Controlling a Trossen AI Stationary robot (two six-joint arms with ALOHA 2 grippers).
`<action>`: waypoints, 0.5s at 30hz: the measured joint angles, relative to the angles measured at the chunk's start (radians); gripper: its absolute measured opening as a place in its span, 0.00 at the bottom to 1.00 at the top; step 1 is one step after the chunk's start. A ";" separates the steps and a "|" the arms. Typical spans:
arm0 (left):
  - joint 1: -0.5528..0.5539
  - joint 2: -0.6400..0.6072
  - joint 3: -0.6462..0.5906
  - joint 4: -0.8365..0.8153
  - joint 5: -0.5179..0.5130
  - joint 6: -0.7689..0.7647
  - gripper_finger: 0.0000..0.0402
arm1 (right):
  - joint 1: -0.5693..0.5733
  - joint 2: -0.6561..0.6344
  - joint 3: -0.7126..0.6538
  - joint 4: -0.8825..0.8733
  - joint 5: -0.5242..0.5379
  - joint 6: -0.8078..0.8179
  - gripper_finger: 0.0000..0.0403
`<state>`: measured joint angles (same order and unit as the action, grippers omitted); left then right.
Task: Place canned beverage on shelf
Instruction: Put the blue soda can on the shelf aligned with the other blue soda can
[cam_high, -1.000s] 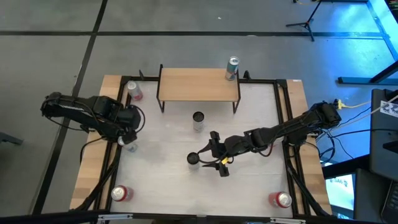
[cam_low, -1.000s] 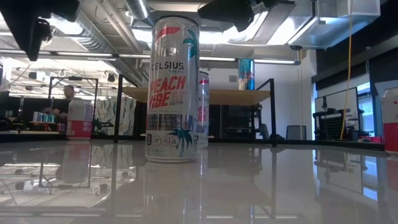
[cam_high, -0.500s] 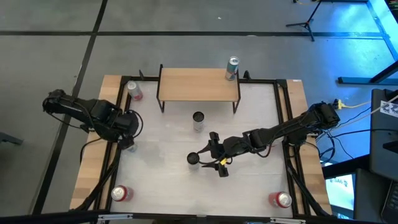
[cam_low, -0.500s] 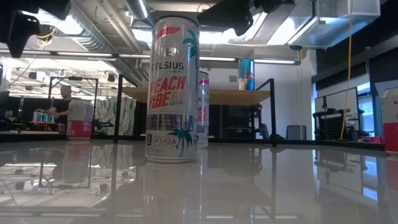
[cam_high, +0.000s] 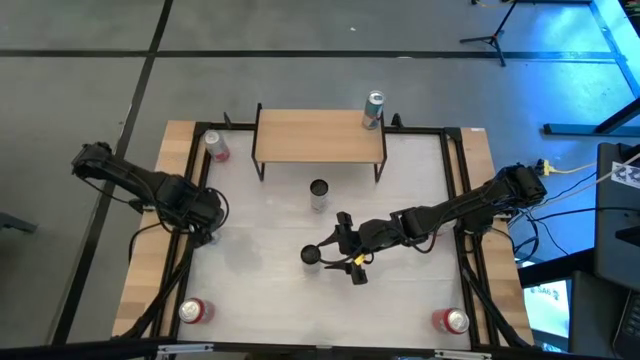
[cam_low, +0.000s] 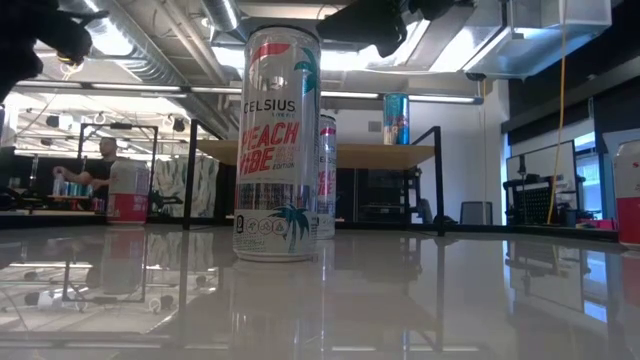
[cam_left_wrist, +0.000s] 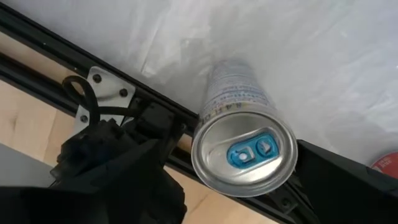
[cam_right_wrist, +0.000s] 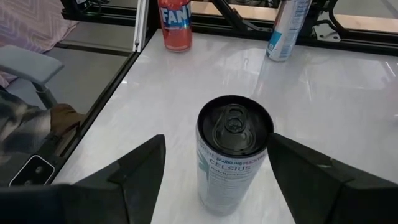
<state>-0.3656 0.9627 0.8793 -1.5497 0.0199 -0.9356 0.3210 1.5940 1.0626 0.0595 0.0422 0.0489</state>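
A tall silver Celsius can (cam_high: 312, 256) stands upright on its base mid-table; it also shows in the low view (cam_low: 283, 145). My right gripper (cam_right_wrist: 217, 167) is open, level with the can, with one finger on each side of it and a gap showing only at the left one. The light-wood shelf (cam_high: 320, 138) stands at the far edge and carries a blue-topped can (cam_high: 373, 110) on its right end. My left gripper (cam_high: 200, 210) hovers at the table's left edge, above a silver can with a blue tab (cam_left_wrist: 244, 149) that stands on its base.
Another can (cam_high: 318, 192) stands in front of the shelf. A red can (cam_high: 215, 147) is at the far left. Two more red cans are at the near left (cam_high: 193, 311) and near right (cam_high: 452, 320). Black frame rails (cam_high: 190, 270) run along the table's sides.
My left arm has moved a little toward the table's near side and come down slightly. My right gripper and the Celsius can have kept still.
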 joint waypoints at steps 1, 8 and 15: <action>0.000 0.000 -0.006 0.001 -0.001 0.000 0.88 | 0.000 0.000 0.000 0.001 0.000 0.000 0.69; 0.000 0.000 -0.069 0.074 0.015 0.001 0.88 | 0.000 0.000 0.000 0.001 0.000 -0.001 0.69; 0.000 0.000 -0.089 0.128 0.071 -0.024 0.72 | 0.000 0.000 0.000 0.001 0.023 -0.002 0.69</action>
<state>-0.3653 0.9627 0.7906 -1.4217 0.0909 -0.9600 0.3206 1.5940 1.0626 0.0608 0.0648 0.0467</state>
